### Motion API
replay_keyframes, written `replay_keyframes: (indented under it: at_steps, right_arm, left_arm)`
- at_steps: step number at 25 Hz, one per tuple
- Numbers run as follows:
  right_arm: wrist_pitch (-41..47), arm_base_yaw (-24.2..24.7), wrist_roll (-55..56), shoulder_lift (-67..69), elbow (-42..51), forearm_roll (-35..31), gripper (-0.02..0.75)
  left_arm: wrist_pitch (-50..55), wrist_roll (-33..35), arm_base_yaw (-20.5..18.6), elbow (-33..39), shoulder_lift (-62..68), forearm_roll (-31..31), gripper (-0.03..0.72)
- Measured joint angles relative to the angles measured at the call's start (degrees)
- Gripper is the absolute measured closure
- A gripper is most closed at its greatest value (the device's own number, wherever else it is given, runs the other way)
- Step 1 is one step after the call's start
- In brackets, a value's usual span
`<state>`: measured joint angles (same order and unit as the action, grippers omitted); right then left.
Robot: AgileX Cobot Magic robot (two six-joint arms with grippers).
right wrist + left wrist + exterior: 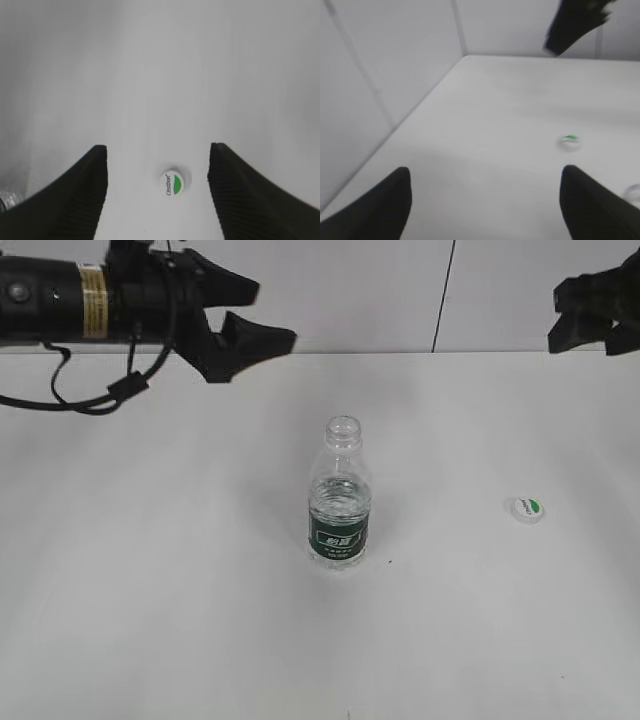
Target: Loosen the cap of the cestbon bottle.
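The cestbon bottle [340,496] stands upright mid-table with its neck open and no cap on it; its dark green label faces me. The white cap [527,508] with the green mark lies on the table to the bottle's right; it also shows in the right wrist view [173,183] and, blurred, in the left wrist view [569,142]. My left gripper [262,312] is open and empty, raised at the upper left, well away from the bottle. My right gripper [590,310] is open and empty, raised at the upper right, above and behind the cap.
The white table [150,590] meets a pale wall at the back. A dark vertical seam [442,295] runs down the wall. The right arm shows as a dark blurred shape [575,22] in the left wrist view.
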<state>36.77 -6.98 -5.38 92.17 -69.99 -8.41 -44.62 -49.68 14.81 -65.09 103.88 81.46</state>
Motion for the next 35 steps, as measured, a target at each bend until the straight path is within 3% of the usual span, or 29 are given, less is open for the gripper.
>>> replay_keyframes:
  at_steps: [8, 13, 19, 22, 28, 35]
  right_arm:
    - [0.0, 0.0, 0.0, -1.49, -3.36, 0.23, 0.253]
    - [0.31, 0.0, 0.0, -1.63, -3.92, 0.29, 0.253]
    - [1.54, 0.0, 0.0, -1.68, -4.11, 1.74, 0.253]
    - [4.18, 0.0, 0.0, -1.68, -4.11, 2.48, 0.253]
    - [15.52, 0.0, 0.06, -1.68, -5.01, 3.87, 0.253]
    - [31.49, 0.0, 0.06, -1.68, -9.06, 3.94, 0.253]
  left_arm:
    - [41.06, -0.24, -1.27, 0.02, -4.4, -1.79, 0.14]
    - [59.01, -0.24, -1.27, 0.02, -4.34, -16.76, 0.14]
    - [63.58, 5.79, -0.98, 0.02, -4.34, -41.22, 0.151]
    - [67.06, 10.95, 0.5, 0.02, -4.34, -49.36, 0.172]
    - [80.53, 17.97, 1.97, -1.45, -4.34, -57.81, 0.215]
    - [103.72, 28.34, 1.97, -10.29, -4.45, -69.09, 0.319]
